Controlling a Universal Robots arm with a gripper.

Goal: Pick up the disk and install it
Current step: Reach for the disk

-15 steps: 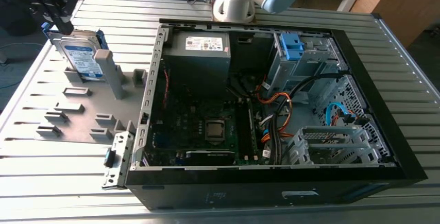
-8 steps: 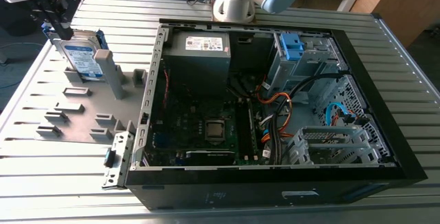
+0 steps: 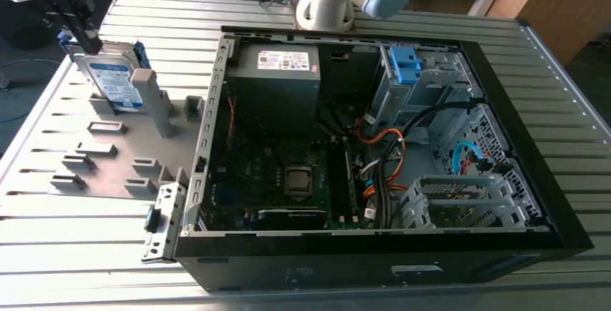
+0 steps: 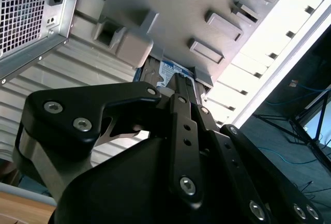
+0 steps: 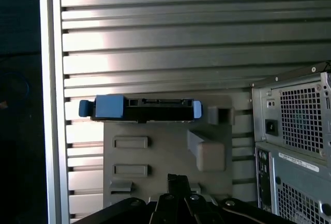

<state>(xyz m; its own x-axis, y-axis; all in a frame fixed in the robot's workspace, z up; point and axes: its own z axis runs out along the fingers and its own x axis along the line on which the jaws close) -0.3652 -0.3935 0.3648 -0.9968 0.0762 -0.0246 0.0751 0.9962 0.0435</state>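
Item: my gripper (image 3: 86, 38), fingers drawn together, gripping nothing, close above the disk (image 3: 116, 81). Disk stands on edge in grey fixture (image 3: 96, 171), beside open computer case (image 3: 571, 218).

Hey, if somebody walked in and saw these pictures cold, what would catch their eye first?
Most likely the open computer case in the middle of the exterior view, with its motherboard, orange cables and grey power supply exposed. Next, at that view's left, the disk stands on edge in a grey fixture plate, with the gripper close at its top edge.
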